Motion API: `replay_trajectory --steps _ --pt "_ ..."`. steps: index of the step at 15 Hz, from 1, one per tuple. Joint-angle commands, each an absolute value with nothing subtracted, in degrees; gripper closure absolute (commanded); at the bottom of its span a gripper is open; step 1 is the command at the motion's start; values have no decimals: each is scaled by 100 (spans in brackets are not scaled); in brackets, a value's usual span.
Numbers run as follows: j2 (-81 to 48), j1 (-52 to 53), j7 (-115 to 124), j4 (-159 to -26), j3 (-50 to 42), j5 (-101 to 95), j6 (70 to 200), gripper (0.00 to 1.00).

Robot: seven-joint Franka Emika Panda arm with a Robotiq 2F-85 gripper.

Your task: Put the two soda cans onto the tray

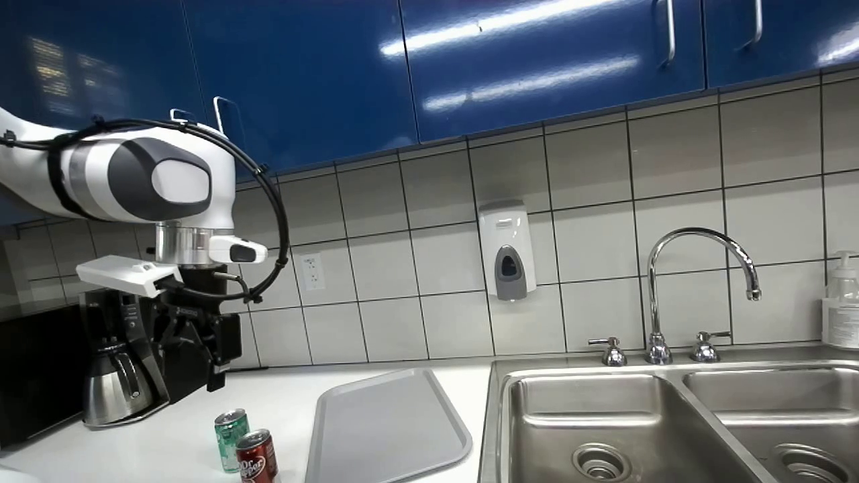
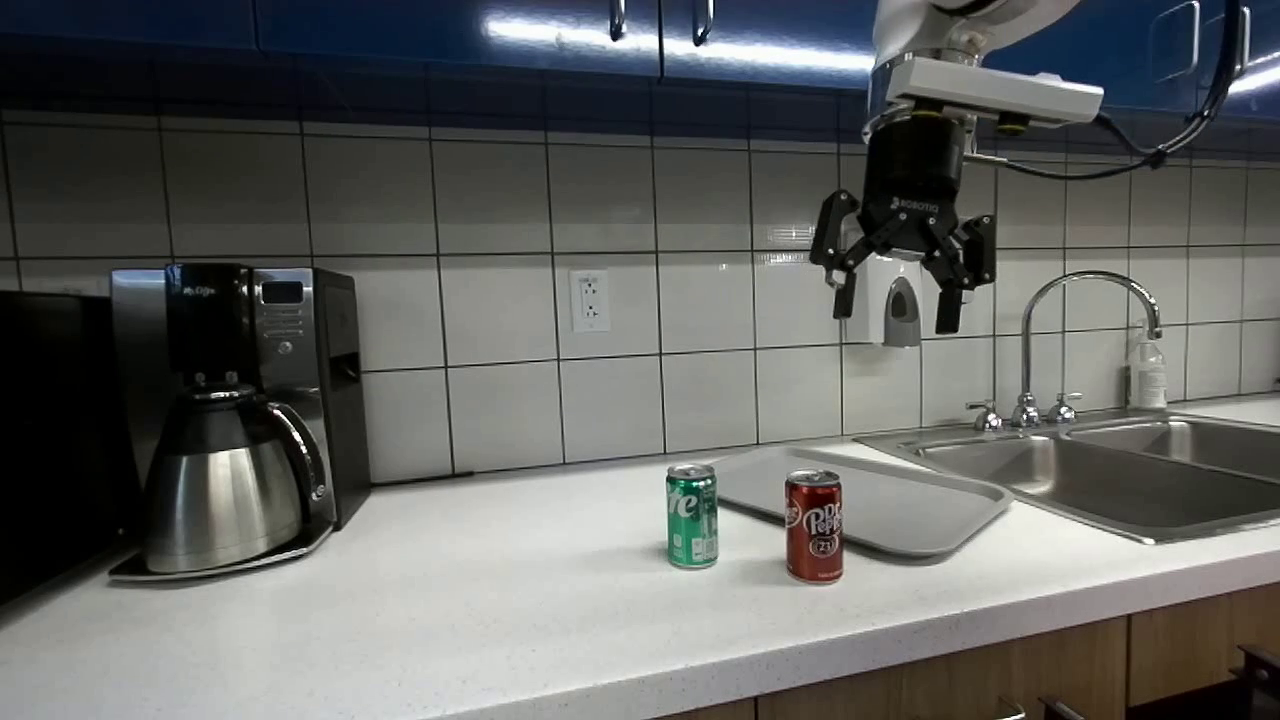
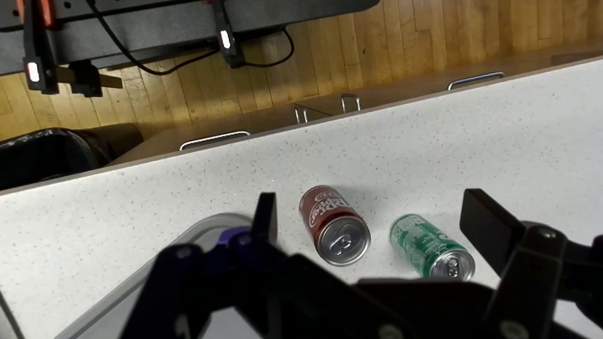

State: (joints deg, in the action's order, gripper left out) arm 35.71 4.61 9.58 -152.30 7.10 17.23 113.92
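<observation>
We have the Dr Pepper can (image 2: 814, 528) and the green Sprite can (image 2: 692, 518) upright on the white countertop (image 2: 400, 620), beside the light grey tray (image 1: 389, 426) but not on it; in the wrist view the Dr Pepper can stands closer to the tray's rounded corner. Our Robotiq gripper (image 2: 896, 308) hangs well above the countertop, its fingers spread wide and holding nothing. So we judge the step in hand to be the approach to a first can, with both placements yet to do. The next move calls for choosing one — the Dr Pepper can looks the handier — then centring the fingers over it and coming straight down. We should mind the neighbouring can, which a spread finger might tip.
</observation>
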Motion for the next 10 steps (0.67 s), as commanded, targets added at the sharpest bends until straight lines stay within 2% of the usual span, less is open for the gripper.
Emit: replay_trajectory --steps 1,10 --pt "3386 491 989 -15342 810 1575 11802 0" --pt "2724 607 1012 -15465 929 1329 12692 0"
